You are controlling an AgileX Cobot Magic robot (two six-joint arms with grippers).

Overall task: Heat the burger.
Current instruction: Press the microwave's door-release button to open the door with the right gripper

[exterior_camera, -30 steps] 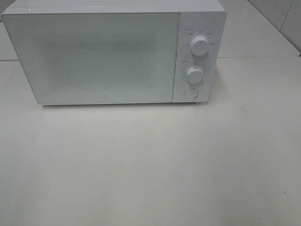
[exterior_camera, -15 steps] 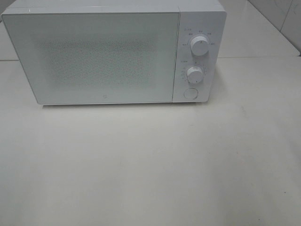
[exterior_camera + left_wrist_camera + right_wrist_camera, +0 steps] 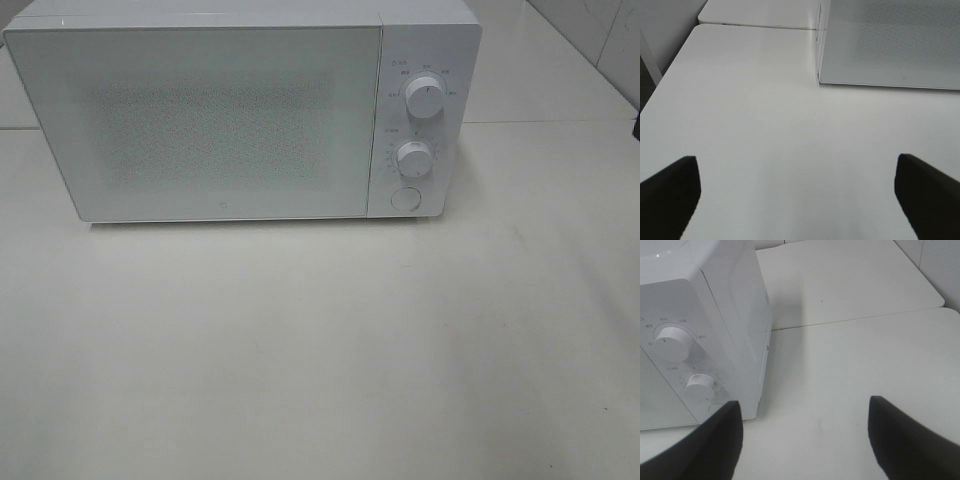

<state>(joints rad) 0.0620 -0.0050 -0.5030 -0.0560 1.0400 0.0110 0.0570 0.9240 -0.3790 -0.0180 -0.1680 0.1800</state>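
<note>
Looking down on a white microwave (image 3: 240,110) standing at the far side of a white table (image 3: 320,350), well back from the near edge. Showing the door (image 3: 200,120) shut flat against the body, with only a speckled grey panel across it and nothing readable behind. Carrying on the right-hand strip an upper knob (image 3: 425,97), a lower knob (image 3: 413,157) just beneath, and a round button (image 3: 404,198) under both, with small markings ringing each knob, too fine to read.

Holding the left claw (image 3: 795,159) released above the table, dark fingers (image 3: 670,195) spread wide apart, bare tabletop lying between them and nothing gripped. Facing the microwave's front left corner from that wrist view, clear of the door and not touching.

Holding the right claw (image 3: 804,401) released as well, fingers (image 3: 715,445) set wide with only white tabletop in the gap. Facing the microwave's right front corner, near the knobs but apart from them, with a second tabletop (image 3: 850,285) butting up behind along a thin seam.

Not finding the burger in any of the three views; whereabouts impossible to tell.
</note>
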